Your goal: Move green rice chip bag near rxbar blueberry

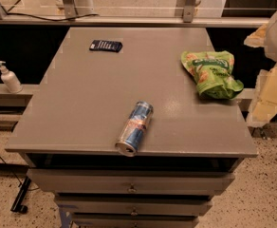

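The gripper (270, 96) is probably the pale cream, blocky shape at the right edge of the camera view. It sits off the table's right side, just beyond the corner, and is lower than the rounded white arm part above it. It is fully open. It carries nothing that can be seen and is not touching anything on the table. Judging by that, it is parked clear of the work surface and the reach has not yet begun.

Closest to it is the bright green glossy rice chip bag (213, 74), with orange-red chip pictures. It lies crumpled near the right edge of the flat grey table top (81, 103), towards the back. Its puffed body and pinched lower end would give soft folds to grip, and being on the arm's side should make for a short approach.

Further in, a blue-and-silver drink can (135, 128) lies on its side at the front edge, its open end pointing forward over the lip. It is well apart from the bag and out of the bag's likely path.

Farthest off is the small flat navy-blue rxbar blueberry wrapper (106, 45), lying flat near the back left. The bag must therefore cross most of the table's width towards the back left and be set down beside the bar, not on it.

Below the table top are grey drawers (129, 182), and a white pump bottle (9, 78) stands on a ledge at the left.
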Action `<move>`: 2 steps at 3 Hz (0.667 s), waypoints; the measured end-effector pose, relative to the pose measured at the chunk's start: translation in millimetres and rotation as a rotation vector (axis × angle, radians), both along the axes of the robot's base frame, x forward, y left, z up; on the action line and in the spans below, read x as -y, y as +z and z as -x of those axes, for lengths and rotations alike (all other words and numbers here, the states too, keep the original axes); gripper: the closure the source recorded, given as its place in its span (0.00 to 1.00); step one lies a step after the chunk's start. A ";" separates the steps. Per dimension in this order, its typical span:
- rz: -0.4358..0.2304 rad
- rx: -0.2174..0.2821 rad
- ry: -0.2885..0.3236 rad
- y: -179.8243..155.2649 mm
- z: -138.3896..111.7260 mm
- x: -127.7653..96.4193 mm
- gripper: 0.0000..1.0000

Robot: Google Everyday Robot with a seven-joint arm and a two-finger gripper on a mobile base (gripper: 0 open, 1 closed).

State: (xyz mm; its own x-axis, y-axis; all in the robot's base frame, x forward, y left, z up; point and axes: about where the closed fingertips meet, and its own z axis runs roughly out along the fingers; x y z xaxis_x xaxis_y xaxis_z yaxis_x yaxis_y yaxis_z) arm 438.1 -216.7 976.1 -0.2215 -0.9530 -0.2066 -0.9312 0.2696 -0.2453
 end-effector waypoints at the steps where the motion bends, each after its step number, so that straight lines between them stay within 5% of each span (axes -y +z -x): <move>1: 0.000 0.000 0.000 0.0 0.0 0.0 0.00; 2: -0.024 0.025 0.012 0.4 -6.3 2.0 0.00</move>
